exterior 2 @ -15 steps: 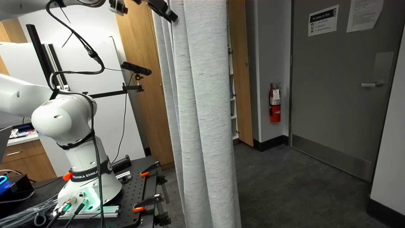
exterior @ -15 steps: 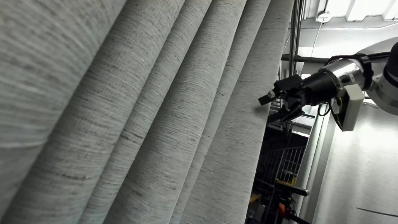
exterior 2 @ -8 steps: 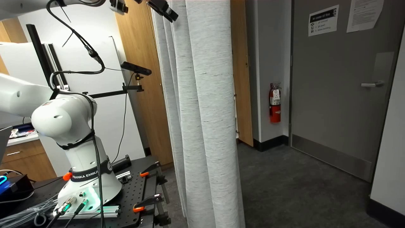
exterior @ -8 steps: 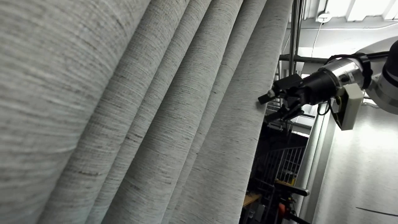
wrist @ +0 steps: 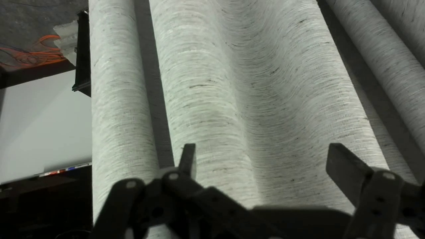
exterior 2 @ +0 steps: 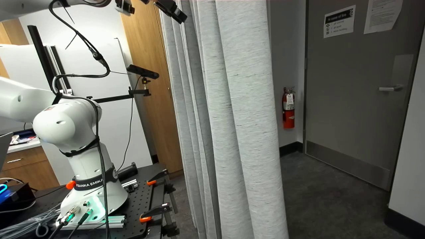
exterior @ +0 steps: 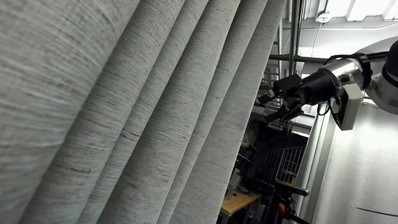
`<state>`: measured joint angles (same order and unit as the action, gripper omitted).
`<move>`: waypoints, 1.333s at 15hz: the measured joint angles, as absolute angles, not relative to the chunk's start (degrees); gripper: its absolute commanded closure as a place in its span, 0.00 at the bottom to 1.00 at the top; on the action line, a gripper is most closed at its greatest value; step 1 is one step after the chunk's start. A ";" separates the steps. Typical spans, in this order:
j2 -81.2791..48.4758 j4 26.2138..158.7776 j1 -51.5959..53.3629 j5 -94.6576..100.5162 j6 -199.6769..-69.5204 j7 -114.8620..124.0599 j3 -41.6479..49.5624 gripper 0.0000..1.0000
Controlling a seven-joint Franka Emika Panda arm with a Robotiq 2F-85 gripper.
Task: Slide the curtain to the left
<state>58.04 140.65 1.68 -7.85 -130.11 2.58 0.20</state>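
The light-grey heathered woven curtain point(exterior 2: 245, 116) hangs in long, deep folds; in an exterior view it appears between the white jointed robot arm point(exterior 2: 54, 127) and the flat grey door point(exterior 2: 348, 93). In the wrist view the black two-fingered gripper point(wrist: 261, 149) faces these folds, its jaws standing wide apart. Whether the fingertips point(wrist: 347, 172) touch the curtain cannot be determined.

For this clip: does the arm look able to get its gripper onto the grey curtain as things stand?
Probably yes: in the wrist view the gripper stands open, facing the curtain, and nothing shows in the way between them. Whether they touch, I cannot tell.
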 measured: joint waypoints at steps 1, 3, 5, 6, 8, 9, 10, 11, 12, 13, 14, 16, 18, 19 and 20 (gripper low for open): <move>57.82 140.69 1.45 -7.85 -130.30 3.13 -0.24 0.00; 56.92 140.54 -0.11 -7.06 -131.23 5.36 -1.85 0.00; 55.36 140.12 -2.69 -5.62 -133.19 8.13 -3.68 0.00; 54.23 139.71 -4.26 -4.64 -134.46 9.45 -4.43 0.00; 51.63 138.77 -7.22 -2.83 -136.98 11.51 -5.43 0.00; 50.16 138.13 -8.70 -1.71 -138.08 12.46 -5.75 0.00; 48.71 137.41 -10.26 -0.44 -139.13 13.48 -6.02 0.00; 47.36 136.62 -11.89 0.89 -140.09 14.62 -6.32 0.00; 46.14 135.78 -13.46 2.16 -140.88 15.70 -6.54 0.00; 45.09 134.90 -14.85 3.23 -141.36 16.62 -6.70 0.00; 44.19 134.09 -15.94 4.09 -141.80 17.21 -6.76 0.00; 42.44 132.44 -17.29 5.26 -142.60 17.80 -6.75 0.00; 40.50 131.04 -17.41 5.38 -145.05 17.81 -6.73 0.00; 39.35 130.41 -17.23 5.38 -146.96 17.80 -6.71 0.00; 38.05 129.73 -16.91 5.38 -149.00 17.77 -6.71 0.00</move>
